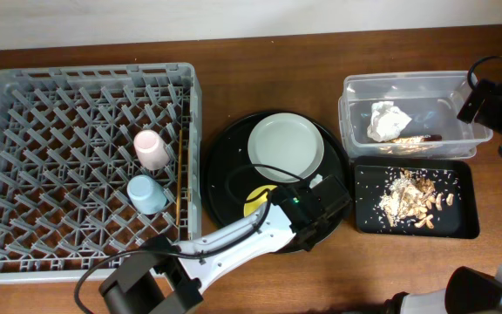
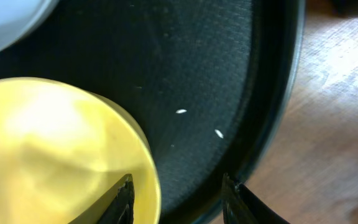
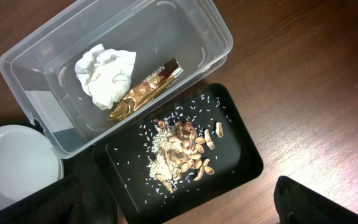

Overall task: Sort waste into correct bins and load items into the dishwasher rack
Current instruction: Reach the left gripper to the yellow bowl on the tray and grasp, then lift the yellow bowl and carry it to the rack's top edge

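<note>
The small yellow bowl sits on the round black tray, next to the pale plate. My left gripper is open. In the left wrist view one finger is inside the bowl and the other is outside its rim. The pink cup, blue cup and chopsticks are in the grey rack. The napkin and gold wrapper lie in the clear tub. Food scraps lie in the black tray. My right gripper is open and empty.
The round tray's raised rim runs just beside my left gripper's outer finger, with bare wood table beyond it. The right arm hovers at the tub's far right end. A cable loops over the round tray.
</note>
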Available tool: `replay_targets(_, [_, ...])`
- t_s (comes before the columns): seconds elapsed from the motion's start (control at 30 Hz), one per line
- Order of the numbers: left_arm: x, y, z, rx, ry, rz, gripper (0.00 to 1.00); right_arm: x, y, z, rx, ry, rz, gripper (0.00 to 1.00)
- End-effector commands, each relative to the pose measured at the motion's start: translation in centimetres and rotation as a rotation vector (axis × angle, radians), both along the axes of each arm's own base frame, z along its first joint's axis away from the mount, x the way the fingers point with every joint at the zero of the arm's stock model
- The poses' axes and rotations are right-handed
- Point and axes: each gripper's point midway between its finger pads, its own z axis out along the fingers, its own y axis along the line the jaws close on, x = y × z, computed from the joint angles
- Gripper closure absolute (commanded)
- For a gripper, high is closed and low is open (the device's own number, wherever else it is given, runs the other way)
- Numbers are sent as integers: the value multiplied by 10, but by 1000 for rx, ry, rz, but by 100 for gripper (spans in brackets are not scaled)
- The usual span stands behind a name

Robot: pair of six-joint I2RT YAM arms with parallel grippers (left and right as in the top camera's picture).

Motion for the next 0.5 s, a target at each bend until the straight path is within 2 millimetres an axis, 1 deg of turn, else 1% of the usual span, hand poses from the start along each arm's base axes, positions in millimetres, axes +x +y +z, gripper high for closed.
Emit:
replay_targets(0.0, [7, 9, -5, 44, -38, 34, 57, 0, -2, 1, -13, 5, 0, 1])
replay_targets(0.07, [5, 12, -7, 56, -32, 31, 57, 0, -2, 1, -13, 5, 0, 1])
replay_targets(0.17, [2, 17, -18, 85, -16, 30, 59, 0, -2, 1, -13, 5, 0, 1])
replay_targets(0.2, [2, 17, -22, 93, -12, 30, 62, 0, -2, 1, -13, 5, 0, 1])
replay_targets(0.33, [0, 18, -23, 98, -4, 29, 74, 0, -2, 1, -13, 5, 0, 1])
replay_targets(0.47, [0, 19, -23, 102, -6, 30, 80, 0, -2, 1, -13, 5, 0, 1])
